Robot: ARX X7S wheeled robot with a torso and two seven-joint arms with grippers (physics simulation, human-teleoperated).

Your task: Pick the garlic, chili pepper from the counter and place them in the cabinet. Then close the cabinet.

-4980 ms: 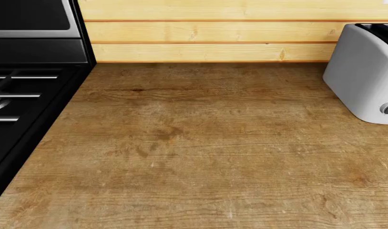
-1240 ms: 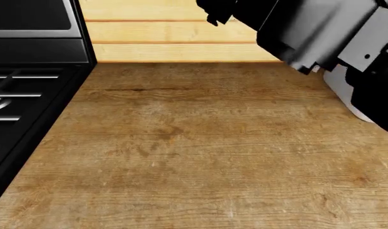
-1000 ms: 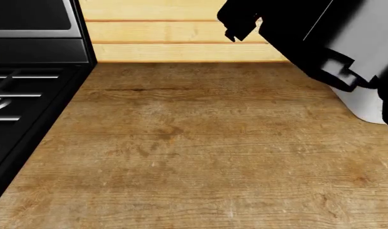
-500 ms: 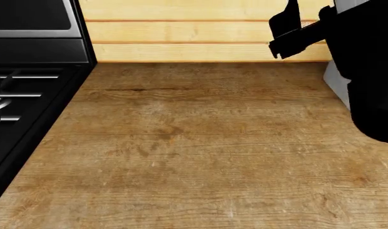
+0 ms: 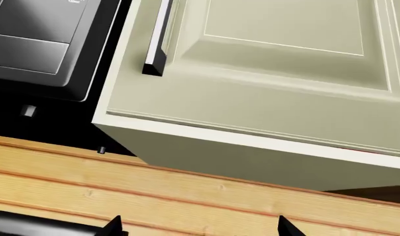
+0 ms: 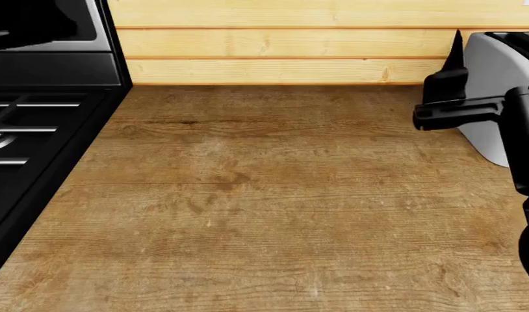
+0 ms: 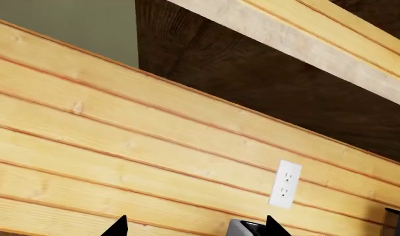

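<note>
- Brown wood-grain desk (image 6: 273,201) fills the head view, with broad bare surface from the black stove (image 6: 26,130) at one side to the white toaster (image 6: 498,91) at the other, and back to the pale plank wall (image 6: 282,49).
- Neither the garlic nor the chili pepper shows in any view, so where they lie cannot be told.
- The desk meets the stove along a straight dark edge, and meets the plank wall along a straight seam behind.
- The right hand (image 6: 446,107) sits in front of the toaster, above the desk; its black fingertips (image 7: 118,227) in the right wrist view stand well apart, so it is spread.
- Half a second ago the right arm was higher, before the plank wall and hiding most of the toaster; it has since dropped lower and further aside, and more of the toaster shows.
- The left hand (image 5: 196,227) is also spread, its two tips wide apart at the frame edge, aimed at a cream cabinet door (image 5: 278,64) with a bar handle (image 5: 157,37), beside a dark appliance (image 5: 42,39).
- A white wall socket (image 7: 284,184) sits on the planks; no writing can be read anywhere.
</note>
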